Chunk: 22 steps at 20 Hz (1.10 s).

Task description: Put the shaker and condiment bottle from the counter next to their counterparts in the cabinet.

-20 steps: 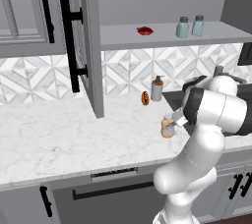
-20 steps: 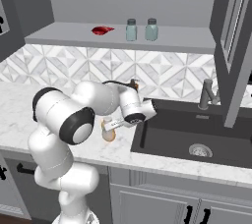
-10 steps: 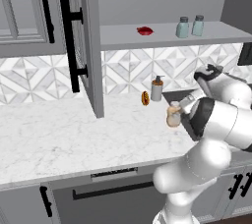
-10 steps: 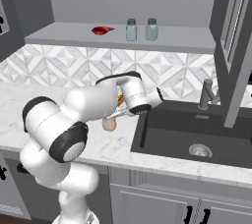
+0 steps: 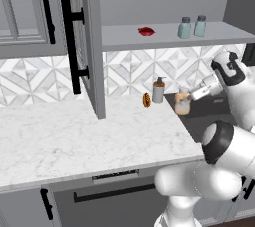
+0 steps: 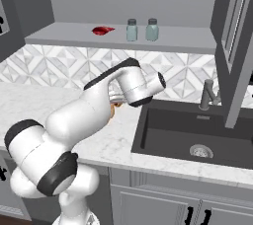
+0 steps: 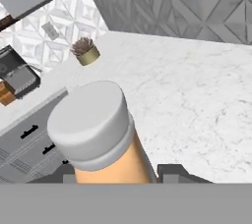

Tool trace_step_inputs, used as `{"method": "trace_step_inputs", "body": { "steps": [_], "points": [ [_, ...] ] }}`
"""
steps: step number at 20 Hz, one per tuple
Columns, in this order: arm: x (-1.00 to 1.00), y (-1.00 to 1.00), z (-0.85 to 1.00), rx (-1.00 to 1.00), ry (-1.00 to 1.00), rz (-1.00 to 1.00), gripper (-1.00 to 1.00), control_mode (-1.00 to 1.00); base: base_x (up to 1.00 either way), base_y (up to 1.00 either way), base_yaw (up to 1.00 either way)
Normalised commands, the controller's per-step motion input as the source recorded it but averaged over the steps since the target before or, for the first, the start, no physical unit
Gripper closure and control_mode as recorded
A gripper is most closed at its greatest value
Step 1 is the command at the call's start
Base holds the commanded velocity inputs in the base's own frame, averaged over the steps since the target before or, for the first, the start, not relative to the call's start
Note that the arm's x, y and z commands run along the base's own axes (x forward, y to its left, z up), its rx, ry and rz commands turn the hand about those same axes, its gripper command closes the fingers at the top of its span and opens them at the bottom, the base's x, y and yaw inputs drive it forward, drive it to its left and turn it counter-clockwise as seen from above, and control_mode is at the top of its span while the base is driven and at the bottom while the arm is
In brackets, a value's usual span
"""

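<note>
Pinching the condiment bottle [image 5: 183,102] in our gripper [image 5: 190,96], we hold it clear above the counter [image 5: 74,136] near the sink's edge. Raised like this, it can travel toward the cabinet [image 5: 169,36] shelf, where both shakers [image 5: 192,27] already stand near its right end.

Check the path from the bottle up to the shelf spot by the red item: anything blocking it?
Nothing visible blocks it. The claw holds the bottle above the counter; the door is swung open, and the shelf around the red item is bare, shakers further right.

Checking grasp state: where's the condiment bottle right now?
In the gripper, the condiment bottle sits at the counter edge by the sink, right of the grey pump dispenser.
</note>
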Motion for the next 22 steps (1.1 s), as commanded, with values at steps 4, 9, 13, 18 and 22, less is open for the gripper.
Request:
{"method": "trace_step_inputs", "body": {
  "steps": [4,9,13,18,22],
  "points": [
    [-0.40,0.00,0.79,0.00,0.00,-0.18,1.00,-1.00,0.00,0.00,0.00],
    [-0.32,0.00,0.73,-0.01,-0.01,-0.20,1.00,-1.00,0.00,0.00,0.00],
    [-0.13,0.05,0.74,-0.06,-0.08,-0.21,1.00,-1.00,0.00,0.00,0.00],
    [-0.09,0.12,0.73,-0.07,-0.06,-0.24,1.00,-1.00,0.00,0.00,0.00],
    [-0.11,0.20,0.65,-0.05,-0.01,-0.27,1.00,-1.00,0.00,0.00,0.00]
  ]
}}
